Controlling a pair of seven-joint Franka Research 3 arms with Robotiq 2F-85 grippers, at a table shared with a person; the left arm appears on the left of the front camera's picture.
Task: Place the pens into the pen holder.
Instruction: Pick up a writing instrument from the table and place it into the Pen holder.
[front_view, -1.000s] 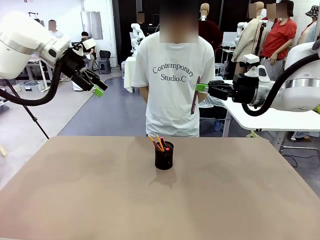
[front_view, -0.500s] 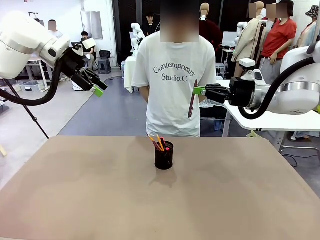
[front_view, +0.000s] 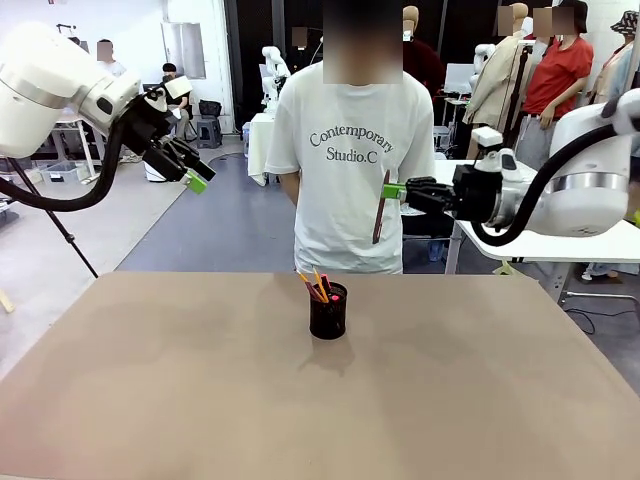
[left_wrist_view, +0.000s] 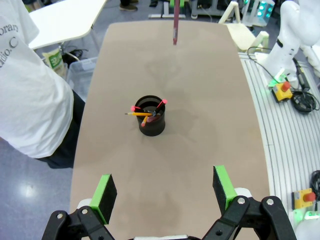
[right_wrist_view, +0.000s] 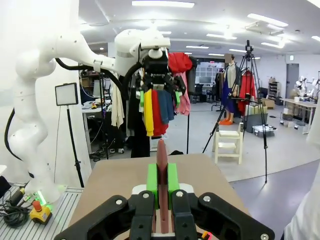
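- Front view: our right gripper (front_view: 388, 191) pinches a reddish-brown pen (front_view: 379, 208), which hangs down from its closed pads.
- The black mesh pen holder (front_view: 328, 313) sits on the table (front_view: 150, 380) below and left of that gripper, already holding pens (front_view: 316, 287).
- Our left gripper (left_wrist_view: 162, 187) hangs spread wide, gripping nothing, the holder ahead between its fingers.

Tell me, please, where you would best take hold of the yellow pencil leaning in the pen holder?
Grip the yellow pencil on its free upper shaft, coming from above. It leans out over the rim of the pen holder, right beside one of the red-tipped pens, but the open left fingers could probably close across it there.
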